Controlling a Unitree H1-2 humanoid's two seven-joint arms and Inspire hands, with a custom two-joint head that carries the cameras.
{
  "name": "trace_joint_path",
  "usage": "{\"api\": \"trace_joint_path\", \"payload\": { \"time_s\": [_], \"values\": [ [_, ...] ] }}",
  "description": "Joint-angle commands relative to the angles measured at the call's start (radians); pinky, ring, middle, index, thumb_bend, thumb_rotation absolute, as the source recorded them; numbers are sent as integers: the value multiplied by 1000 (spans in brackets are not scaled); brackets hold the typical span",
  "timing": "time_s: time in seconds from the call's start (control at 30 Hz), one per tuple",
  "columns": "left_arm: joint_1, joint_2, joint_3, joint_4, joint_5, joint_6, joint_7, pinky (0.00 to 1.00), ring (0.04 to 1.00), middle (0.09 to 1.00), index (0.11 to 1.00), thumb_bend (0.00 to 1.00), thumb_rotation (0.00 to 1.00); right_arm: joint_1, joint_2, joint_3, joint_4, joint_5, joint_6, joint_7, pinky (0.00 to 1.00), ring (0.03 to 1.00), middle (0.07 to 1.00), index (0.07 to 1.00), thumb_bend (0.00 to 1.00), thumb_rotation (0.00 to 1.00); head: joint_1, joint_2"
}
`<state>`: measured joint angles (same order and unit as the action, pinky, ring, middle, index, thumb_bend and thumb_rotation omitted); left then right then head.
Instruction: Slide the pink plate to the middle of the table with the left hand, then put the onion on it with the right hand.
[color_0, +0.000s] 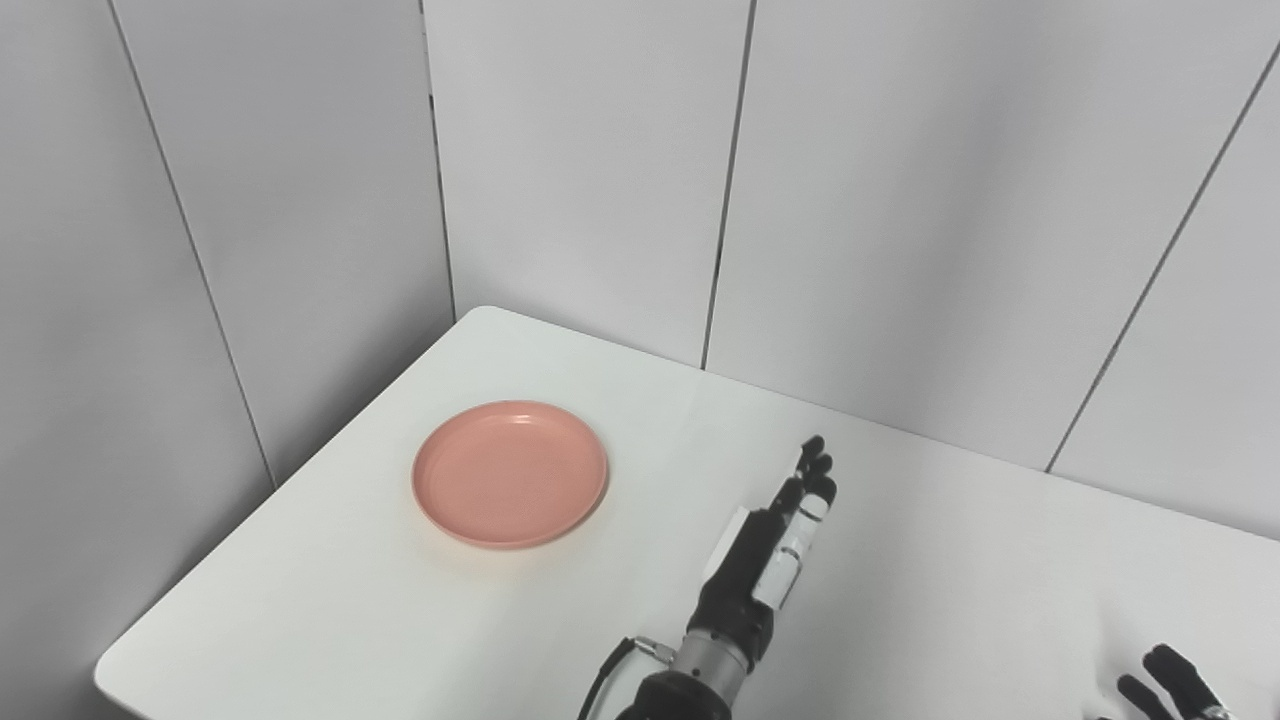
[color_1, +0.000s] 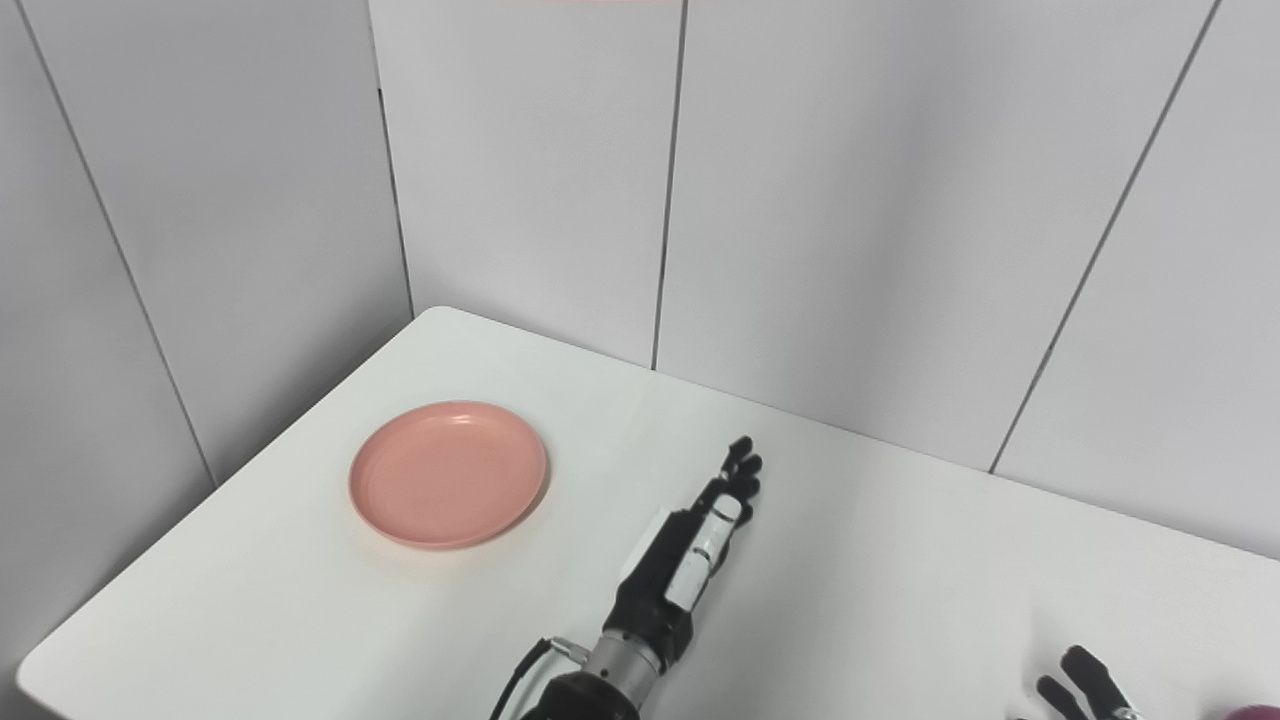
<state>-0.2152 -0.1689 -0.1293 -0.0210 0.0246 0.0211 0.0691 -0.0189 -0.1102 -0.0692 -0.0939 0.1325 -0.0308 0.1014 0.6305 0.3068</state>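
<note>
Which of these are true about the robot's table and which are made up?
1. The plate is pink. True.
2. The left hand is holding the plate. False: it is apart from the plate, to its right, holding nothing.
3. There is food on the plate. False: the plate has nothing on it.
4. The right hand shows only partly at the bottom corner. True.
5. The table is white. True.

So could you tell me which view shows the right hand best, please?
The right eye view: the right hand sits a little further inside the bottom corner, fingertips apart. The left eye view shows much the same, with only the fingertips in frame.
</note>
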Motion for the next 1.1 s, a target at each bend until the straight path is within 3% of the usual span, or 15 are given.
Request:
{"api": "trace_joint_path", "payload": {
  "time_s": [0.0, 0.43, 0.7, 1.07],
  "values": [
    [-40, -8, 6, -37, 1, -48, -3, 984, 1000, 1000, 1000, 440, 1000, 17, 2, -3, 27, 5, -41, 3, 650, 841, 885, 838, 242, 940, 0, 1],
    [-59, 28, 47, -107, 8, 2, -8, 1000, 1000, 1000, 1000, 484, 1000, 10, 0, -5, 43, 10, -58, 8, 654, 856, 901, 846, 248, 930, 8, -1],
    [-86, 91, 137, -108, -28, -24, -6, 1000, 1000, 1000, 1000, 494, 1000, 10, -3, -5, 36, 11, -44, 9, 643, 861, 903, 845, 250, 941, 5, 0],
    [-104, 123, 233, -91, -86, -3, 13, 1000, 1000, 1000, 1000, 452, 1000, 2, -9, -8, 54, 24, -63, 18, 627, 851, 901, 843, 255, 907, 7, -6]
  ]
}}
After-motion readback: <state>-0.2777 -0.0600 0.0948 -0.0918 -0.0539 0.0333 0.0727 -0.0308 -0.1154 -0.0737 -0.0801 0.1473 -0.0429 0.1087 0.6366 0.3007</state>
